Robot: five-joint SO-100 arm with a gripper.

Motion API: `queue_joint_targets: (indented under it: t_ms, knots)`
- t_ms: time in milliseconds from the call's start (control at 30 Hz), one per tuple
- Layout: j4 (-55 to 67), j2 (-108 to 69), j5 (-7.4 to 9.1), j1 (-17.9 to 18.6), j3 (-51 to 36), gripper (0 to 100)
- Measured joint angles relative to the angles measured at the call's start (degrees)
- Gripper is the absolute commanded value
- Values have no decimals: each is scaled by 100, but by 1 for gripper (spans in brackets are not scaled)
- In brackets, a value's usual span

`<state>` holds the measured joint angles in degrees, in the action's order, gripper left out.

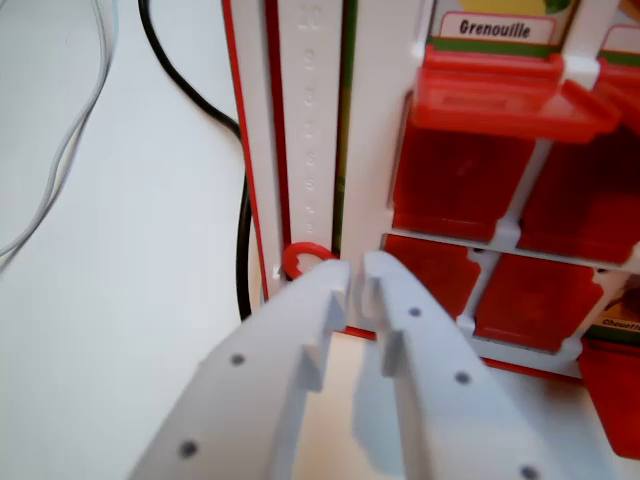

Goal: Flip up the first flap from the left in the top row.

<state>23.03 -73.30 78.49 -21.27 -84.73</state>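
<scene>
On the pale surface (120,300) at nine o'clock, a white cable (62,150) and a black cable (190,85) trail toward the red-and-white game board (375,130). The jaws (355,285), at six o'clock, stand slightly apart and empty by the board's edge. At one o'clock a red flap (500,95) under the "Grenouille" label (493,28) still looks lowered, probably the target; a push now could slide the light board or snag the black cable. No room shows.

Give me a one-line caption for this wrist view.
White fingers hover near a red flap game board, one flap lowered under "Grenouille".
</scene>
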Motion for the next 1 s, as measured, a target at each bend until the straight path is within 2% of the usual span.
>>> queue_joint_targets:
  t_ms: [233,400,700,933,1000]
  knots:
    - [0,299,0,123,316,1]
    - [0,519,-88,211,536,1]
    - [0,791,-88,264,765,1]
    - [0,1002,-149,264,1169,1]
    - [-70,1028,-220,264,1336,1]
